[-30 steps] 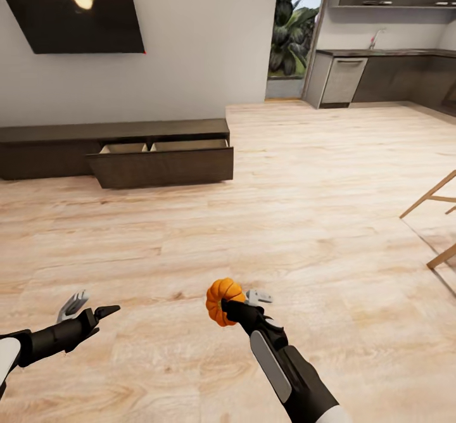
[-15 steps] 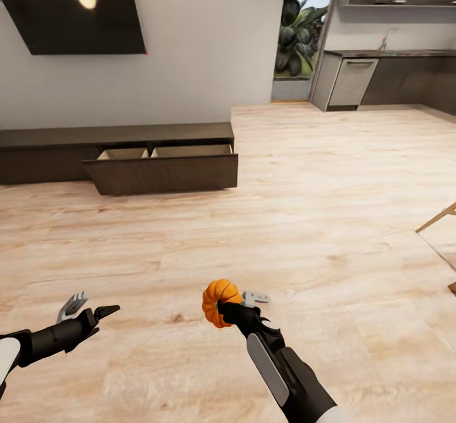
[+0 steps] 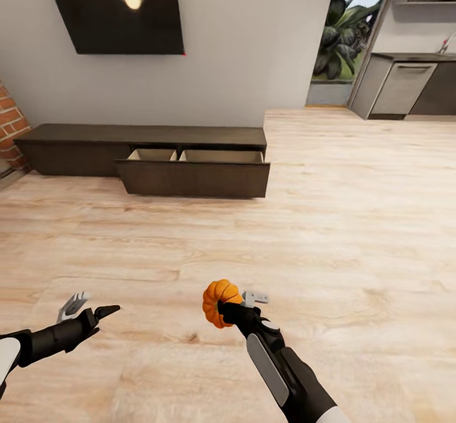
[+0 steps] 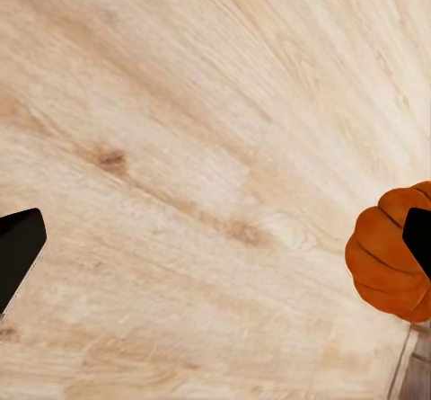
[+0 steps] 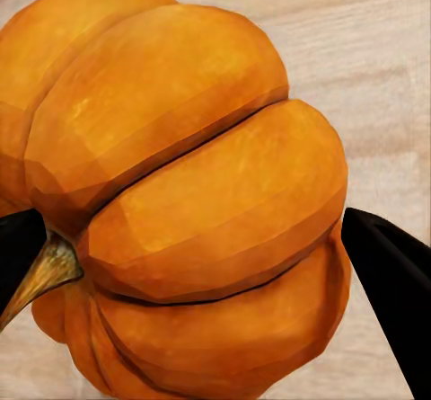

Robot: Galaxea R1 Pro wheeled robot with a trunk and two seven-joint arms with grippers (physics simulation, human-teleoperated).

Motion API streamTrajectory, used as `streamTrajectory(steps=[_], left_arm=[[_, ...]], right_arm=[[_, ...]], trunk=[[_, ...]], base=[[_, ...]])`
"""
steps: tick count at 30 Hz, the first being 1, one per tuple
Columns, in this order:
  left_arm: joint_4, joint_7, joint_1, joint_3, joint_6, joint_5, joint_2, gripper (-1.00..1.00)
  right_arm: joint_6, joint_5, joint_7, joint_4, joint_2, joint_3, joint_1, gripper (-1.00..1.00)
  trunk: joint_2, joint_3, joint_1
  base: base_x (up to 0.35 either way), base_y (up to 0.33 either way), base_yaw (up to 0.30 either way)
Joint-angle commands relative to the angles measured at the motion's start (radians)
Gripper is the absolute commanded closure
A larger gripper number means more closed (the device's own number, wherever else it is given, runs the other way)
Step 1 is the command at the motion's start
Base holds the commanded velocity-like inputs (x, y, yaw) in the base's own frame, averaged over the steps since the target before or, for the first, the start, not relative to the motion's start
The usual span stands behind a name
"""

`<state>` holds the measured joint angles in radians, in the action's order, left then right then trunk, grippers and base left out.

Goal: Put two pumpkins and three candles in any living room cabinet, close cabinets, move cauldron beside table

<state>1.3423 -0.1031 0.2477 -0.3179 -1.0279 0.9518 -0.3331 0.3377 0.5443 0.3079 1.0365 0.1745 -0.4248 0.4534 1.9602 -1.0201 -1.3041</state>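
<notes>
Left hand (image 3: pixel 88 306) spread wide, holding nothing, low over the floor (image 3: pixel 354 220). Cabinet (image 3: pixel 190 157) ahead, drawer pulled out, pale inside showing. My right hand (image 3: pixel 237 303) is clamped on the pumpkin (image 3: pixel 220 301) across its ribs. I judge it light, rigid, smooth-skinned, so it could twist; grip at stem and outer side.
</notes>
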Motion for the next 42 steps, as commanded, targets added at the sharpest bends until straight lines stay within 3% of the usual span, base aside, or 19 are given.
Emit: streamTrajectory(steps=[1, 42], left_arm=[[0.0, -0.01, 0.001, -0.001, -0.005, -0.01, 0.0, -1.0], [0.0, -0.01, 0.001, -0.003, -0.005, -0.01, 0.0, -1.0]], right_arm=[[0.002, 0.008, 0.008, 0.002, 0.0, -0.001, 0.001, 1.0], [0.004, 0.009, 0.008, 0.002, 0.0, -0.003, 0.001, 1.0]], trunk=[[0.0, -0.001, 0.0], [0.0, -0.001, 0.0]], base=[[0.33, 0.0, 0.289], [0.33, 0.0, 0.29]])
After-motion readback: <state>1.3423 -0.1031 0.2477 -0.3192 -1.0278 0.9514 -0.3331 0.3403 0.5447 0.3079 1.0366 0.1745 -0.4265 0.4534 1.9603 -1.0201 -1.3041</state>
